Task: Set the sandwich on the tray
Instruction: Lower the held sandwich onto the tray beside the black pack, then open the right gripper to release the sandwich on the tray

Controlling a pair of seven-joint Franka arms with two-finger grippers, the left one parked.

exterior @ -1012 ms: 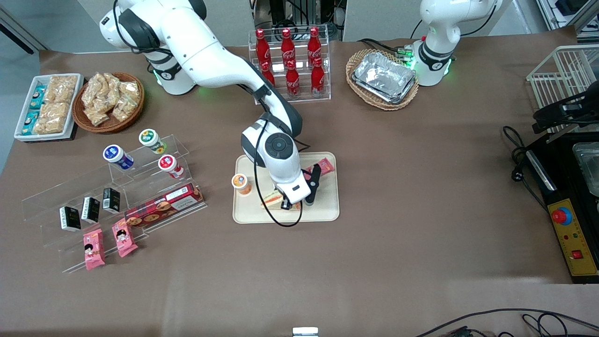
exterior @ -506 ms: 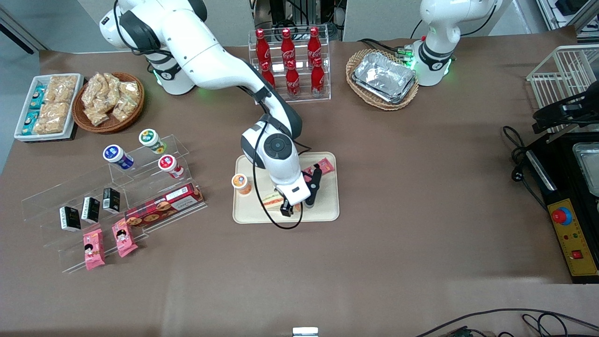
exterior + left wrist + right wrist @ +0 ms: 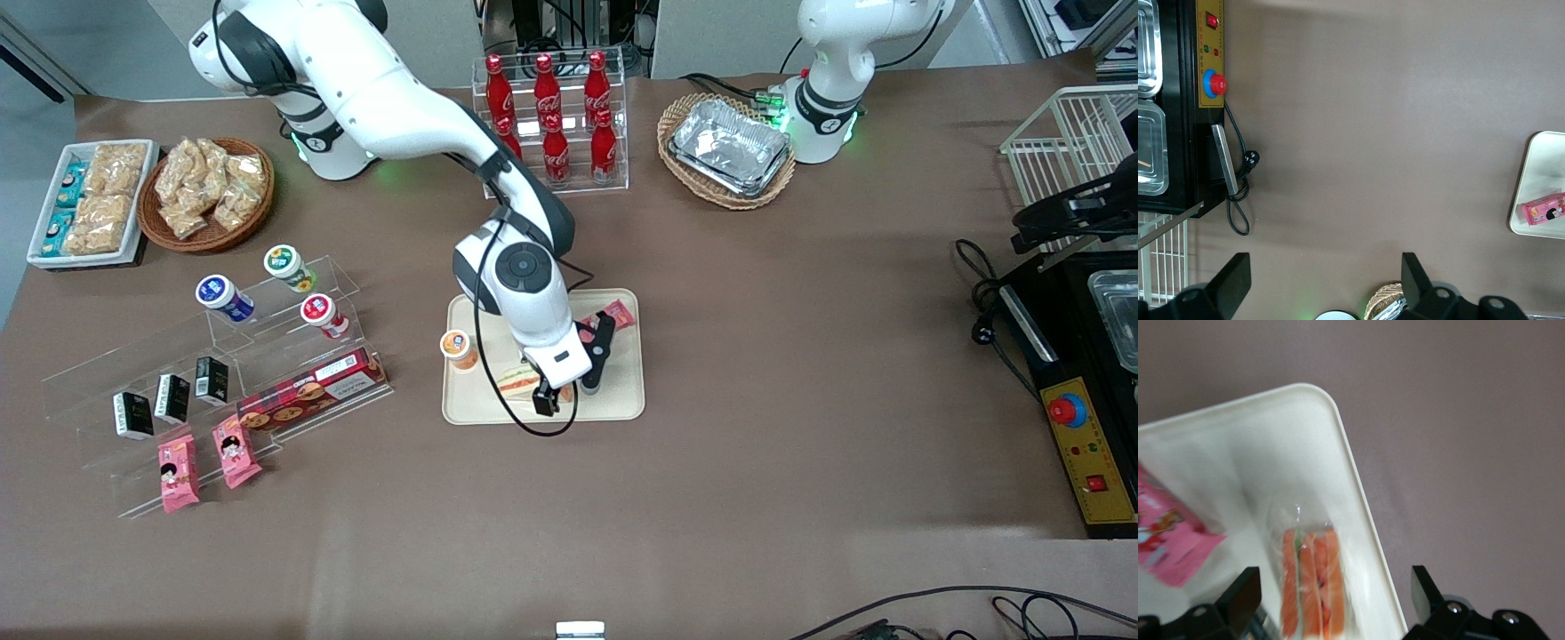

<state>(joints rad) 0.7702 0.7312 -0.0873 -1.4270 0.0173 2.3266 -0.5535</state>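
The sandwich (image 3: 514, 382), a clear-wrapped wedge with orange, red and green layers, lies on the cream-beige tray (image 3: 622, 402) near the tray's edge closest to the front camera. My right gripper (image 3: 567, 393) hangs just above it. In the right wrist view the sandwich (image 3: 1313, 580) lies flat on the tray (image 3: 1358, 493) between my two fingers. The gripper (image 3: 1331, 595) is open wide, and neither finger touches the wrap. The arm covers part of the sandwich in the front view.
A pink snack packet (image 3: 613, 316) and an orange-lidded cup (image 3: 459, 347) also sit on the tray. Acrylic shelves with cups, small boxes and pink packets (image 3: 178, 471) stand toward the working arm's end. A cola bottle rack (image 3: 551, 124) and a foil-tray basket (image 3: 729, 147) stand farther from the front camera.
The gripper has drawn slightly nearer the front camera and seems to have lifted a little. The sandwich stays lying on the tray.
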